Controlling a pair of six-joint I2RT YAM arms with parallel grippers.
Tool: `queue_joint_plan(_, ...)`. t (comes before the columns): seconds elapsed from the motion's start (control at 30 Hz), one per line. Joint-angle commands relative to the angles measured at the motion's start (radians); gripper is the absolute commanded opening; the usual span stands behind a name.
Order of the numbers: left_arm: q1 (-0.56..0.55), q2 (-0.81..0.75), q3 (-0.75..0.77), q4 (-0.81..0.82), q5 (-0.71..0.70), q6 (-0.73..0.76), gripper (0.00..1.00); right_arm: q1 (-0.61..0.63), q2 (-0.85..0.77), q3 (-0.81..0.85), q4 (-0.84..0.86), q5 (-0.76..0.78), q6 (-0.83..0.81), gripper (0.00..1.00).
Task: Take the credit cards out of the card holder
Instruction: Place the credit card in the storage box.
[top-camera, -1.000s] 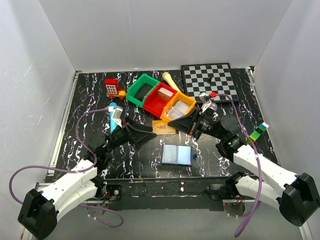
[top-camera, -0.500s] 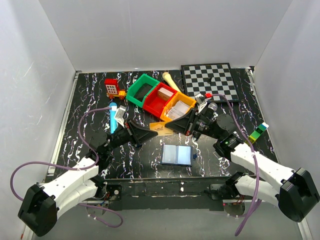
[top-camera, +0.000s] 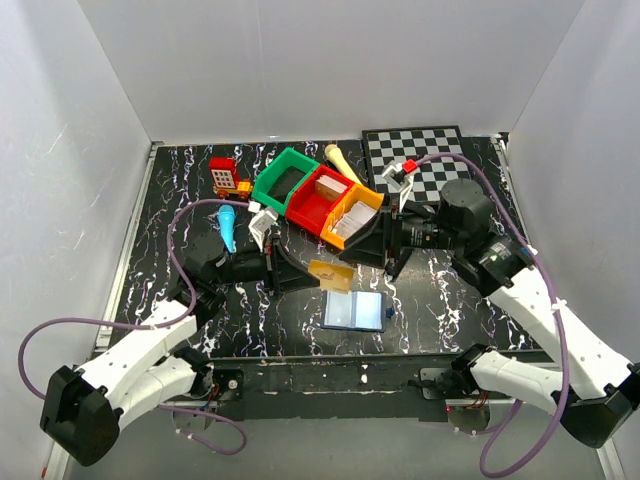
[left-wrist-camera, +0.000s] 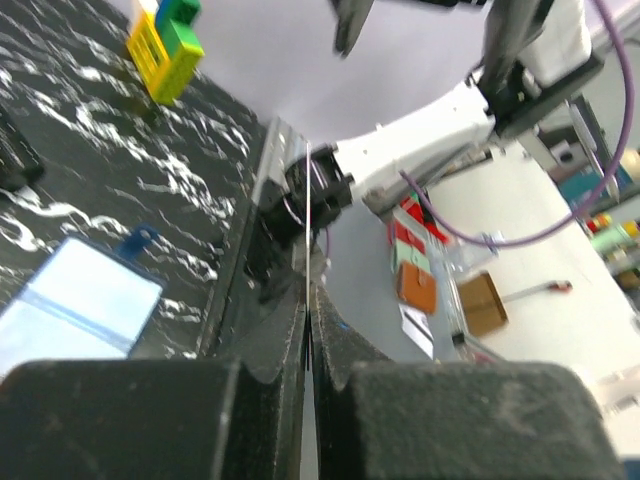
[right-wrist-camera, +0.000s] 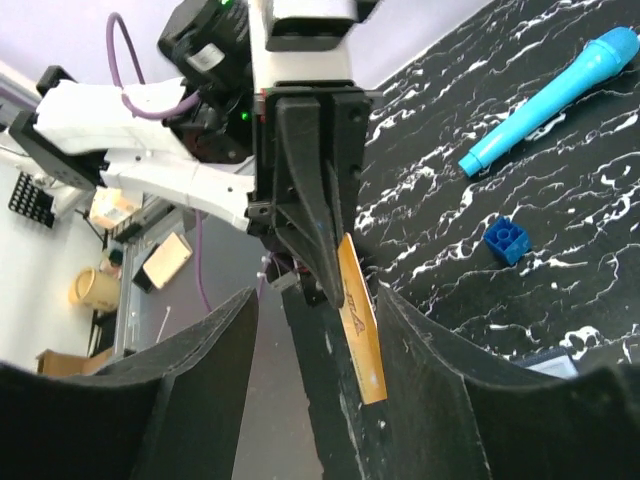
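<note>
While the right gripper (top-camera: 365, 243) is drawing back toward the chessboard (top-camera: 400, 145), its wrist now riding higher and farther from the middle than a second ago, the left gripper (top-camera: 306, 272) is keeping the tan credit card (top-camera: 331, 273) on its own. Half a second ago both pincers were meeting at that card just beyond the card holder (top-camera: 353, 310); now only the left one is touching it.

From the left wrist, the two dark fingers (left-wrist-camera: 130, 420) are pressing together on the card, which is showing edge-on as a thin pale line between them. From the right wrist, the right fingers (right-wrist-camera: 200, 400) are standing spread wide and gripping nothing, and the card is sticking out of the left pincer's tip straight ahead of them.

The card holder is lying open and flat on the marbled black table (top-camera: 180, 200), near its front edge and between the two arm bases, with its pale blue-grey panels facing up. The held card is sitting just beyond its far edge, seemingly off the table and not touching the holder.

I am reading this as a handover finishing: one card is out and is passing to the left arm, which will probably be handing it back to the right gripper. Whether more cards are sitting in the panels I cannot tell; from above they are looking smooth. The freed right arm is looking best placed to take the card again.
</note>
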Motion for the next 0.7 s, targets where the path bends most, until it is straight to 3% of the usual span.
queue_joint_plan(0.0, 0.009, 0.030, 0.104, -0.311, 0.209, 0.181, 0.00, -0.005, 0.073, 0.234, -0.525, -0.056, -0.351, 0.57)
queue_joint_plan(0.1, 0.007, 0.041, 0.141, -0.399, 0.255, 0.247, 0.00, -0.007, 0.135, 0.314, -0.708, -0.074, -0.433, 0.52)
queue_joint_plan(0.33, 0.007, 0.052, 0.205, -0.505, 0.268, 0.316, 0.00, -0.004, 0.163, 0.248, -0.670, -0.186, -0.404, 0.56)
queue_joint_plan(0.67, 0.007, 0.096, 0.228, -0.497, 0.275, 0.314, 0.00, 0.030, 0.161, 0.162, -0.502, -0.178, -0.293, 0.41)
